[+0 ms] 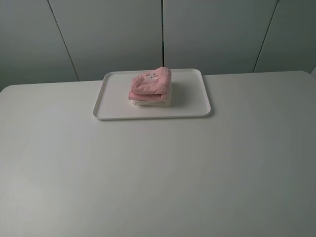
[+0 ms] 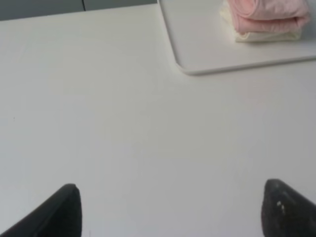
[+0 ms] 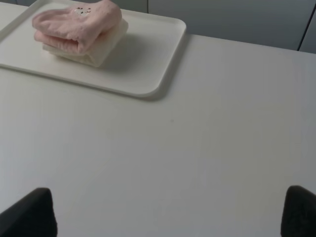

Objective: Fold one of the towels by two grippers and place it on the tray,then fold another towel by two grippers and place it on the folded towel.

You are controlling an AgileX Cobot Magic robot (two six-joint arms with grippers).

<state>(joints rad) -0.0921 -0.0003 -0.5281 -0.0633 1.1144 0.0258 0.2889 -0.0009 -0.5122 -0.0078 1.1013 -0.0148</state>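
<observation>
1. Exterior high view: the white tray [image 1: 106, 98] lies on the far middle of the white table [image 1: 158, 173], its long side running left to right.
2. On the tray sits the folded cream towel [image 1: 153, 102], and the folded pink towel [image 1: 152, 84] rests on top of it, touching it, with the small animal-face mark turned upward.
3. The stack stands a little left of the tray's middle, with bare tray surface on both sides.
4. Neither arm shows in the exterior high view.
5. Left wrist view: the left tool [image 2: 173, 207] hovers over bare table, its two black fingertips [image 2: 59, 210] spread wide apart with nothing between them.
6. The tray's rounded corner [image 2: 185, 69] and the towel stack are well apart from this tool.
7. Right wrist view: the right tool [image 3: 170, 212] is likewise spread wide, its black fingertips [image 3: 29, 212] at the picture's two lower corners, gripping nothing.
8. From this side the tray [image 3: 148, 74] and both towels, pink [image 3: 79, 24] over cream [image 3: 98, 49], lie well apart from the tool, across open table.
</observation>
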